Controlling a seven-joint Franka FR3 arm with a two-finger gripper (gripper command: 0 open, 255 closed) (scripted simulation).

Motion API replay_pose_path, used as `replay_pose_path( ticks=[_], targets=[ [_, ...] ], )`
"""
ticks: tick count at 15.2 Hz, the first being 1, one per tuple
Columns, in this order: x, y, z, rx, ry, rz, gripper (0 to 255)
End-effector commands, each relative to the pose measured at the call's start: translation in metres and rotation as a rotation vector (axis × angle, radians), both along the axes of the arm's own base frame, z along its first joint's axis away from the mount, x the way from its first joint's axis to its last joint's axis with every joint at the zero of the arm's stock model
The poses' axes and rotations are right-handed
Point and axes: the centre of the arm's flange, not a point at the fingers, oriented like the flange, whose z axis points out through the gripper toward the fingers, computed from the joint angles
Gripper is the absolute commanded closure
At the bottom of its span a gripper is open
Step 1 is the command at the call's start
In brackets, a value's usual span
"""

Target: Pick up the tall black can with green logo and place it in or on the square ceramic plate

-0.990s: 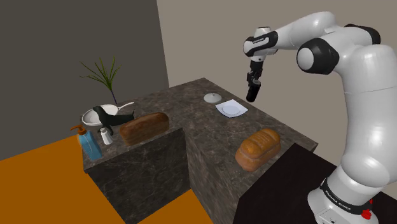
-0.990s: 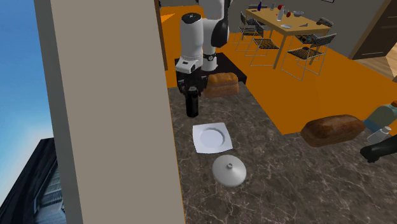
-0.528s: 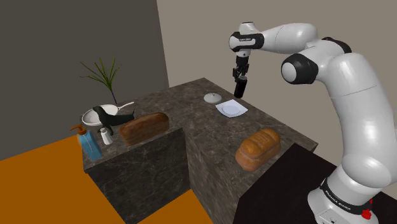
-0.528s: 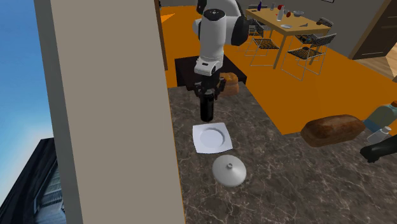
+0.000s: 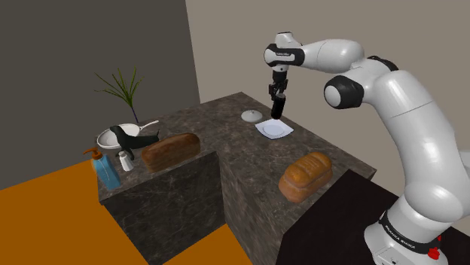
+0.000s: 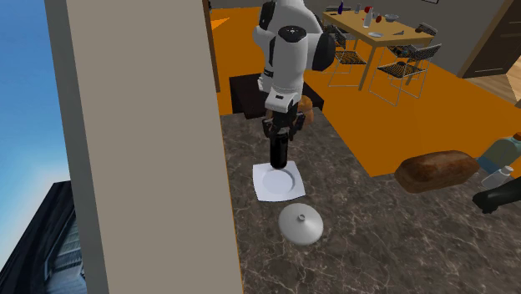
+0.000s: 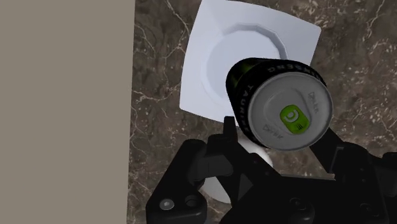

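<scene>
A tall black can (image 5: 277, 110) with a green logo hangs upright in my gripper (image 5: 276, 101), which is shut on its upper part. In the wrist view the can's silver top with its green tab (image 7: 290, 114) sits between my two black fingers (image 7: 226, 136). The white square plate (image 5: 275, 129) lies on the dark marble counter, directly under the can. From the second exterior view the can (image 6: 279, 154) hovers just above the plate (image 6: 280, 183), with my gripper (image 6: 280, 134) over it; I cannot tell whether its base touches.
A white round lid (image 5: 251, 116) lies beside the plate. One bread loaf (image 5: 306, 175) sits near the stand, another (image 5: 171, 150) on the counter's left part, by a blue soap bottle (image 5: 106, 170). A beige wall (image 6: 142, 150) borders the counter close to the plate.
The arm has swung toward the shoulder view's left and lowered, carrying the can from beyond the plate to right over it. The grip has stayed shut.
</scene>
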Motion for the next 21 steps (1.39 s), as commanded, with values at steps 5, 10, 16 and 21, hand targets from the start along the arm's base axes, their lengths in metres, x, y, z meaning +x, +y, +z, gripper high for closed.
replay_pose_path(
  ticks=[5, 10, 16, 21],
  targets=[
    [0.0, 0.0, -0.032, -0.001, -0.001, 0.0, 255],
    [0.0, 0.0, -0.058, -0.001, -0.001, 0.0, 255],
    [0.0, 0.0, -0.09, -0.001, -0.001, 0.0, 255],
    [0.0, 0.0, -0.091, -0.001, -0.001, 0.0, 255]
  ],
)
